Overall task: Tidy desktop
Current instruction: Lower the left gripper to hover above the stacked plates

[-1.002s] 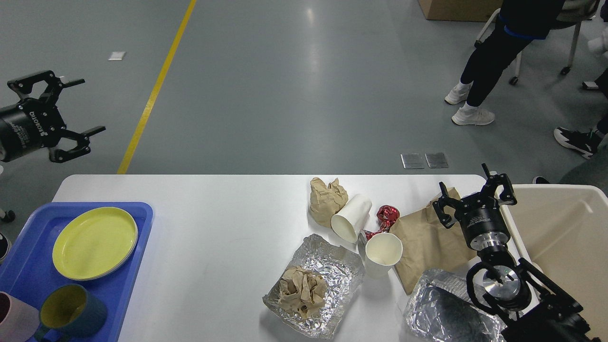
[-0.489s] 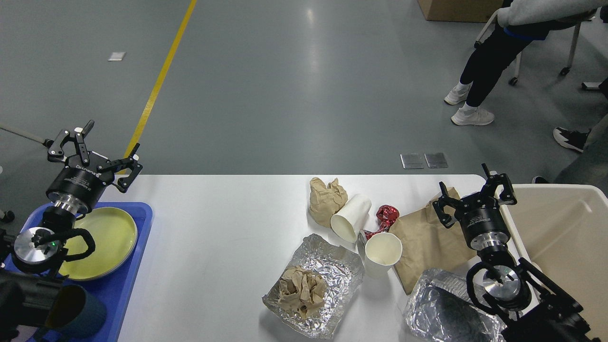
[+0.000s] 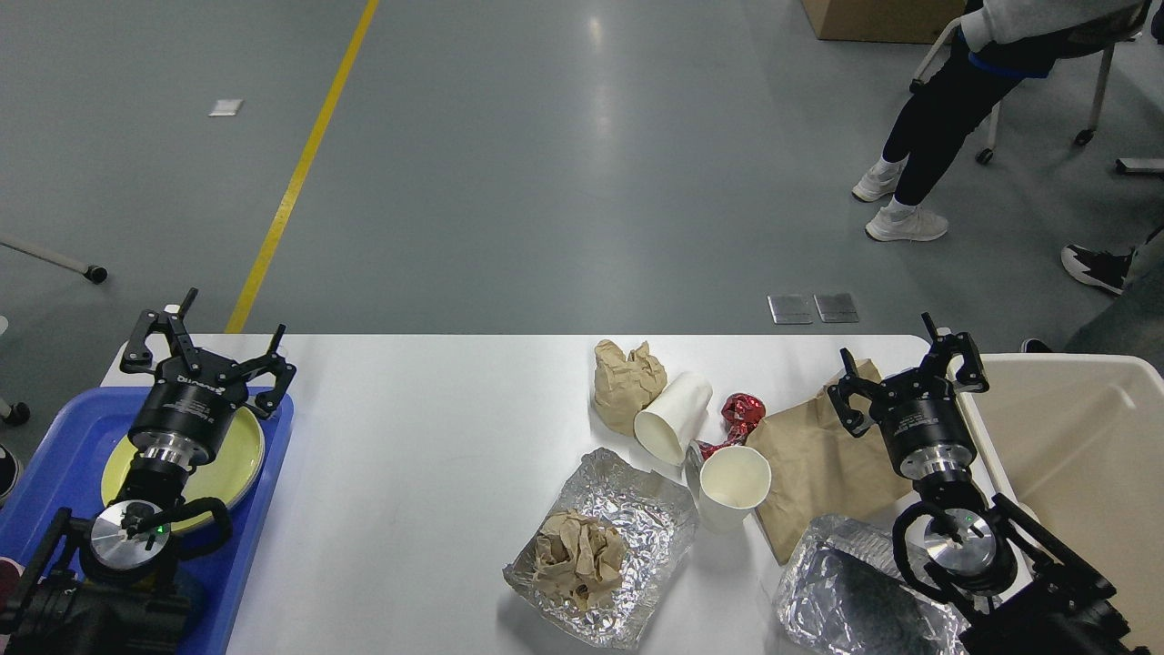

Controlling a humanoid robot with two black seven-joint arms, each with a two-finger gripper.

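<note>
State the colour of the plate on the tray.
The round plate is pale yellow, on the blue plastic tray; head view.

A tray (image 3: 264, 509) holding a plate (image 3: 238, 455) lies at the tabletop's (image 3: 427, 428) left edge. A foil sheet (image 3: 637, 518) carrying crumpled paper (image 3: 579, 557) sits near the front edge. Behind it, two cups (image 3: 673, 417) (image 3: 733, 484). A bin (image 3: 1082, 455) stands at the right edge.

Both arms are reaching up over the desktop (image 3: 436, 428), left gripper (image 3: 207, 346) and right gripper (image 3: 905, 359) spread wide, empty.
</note>
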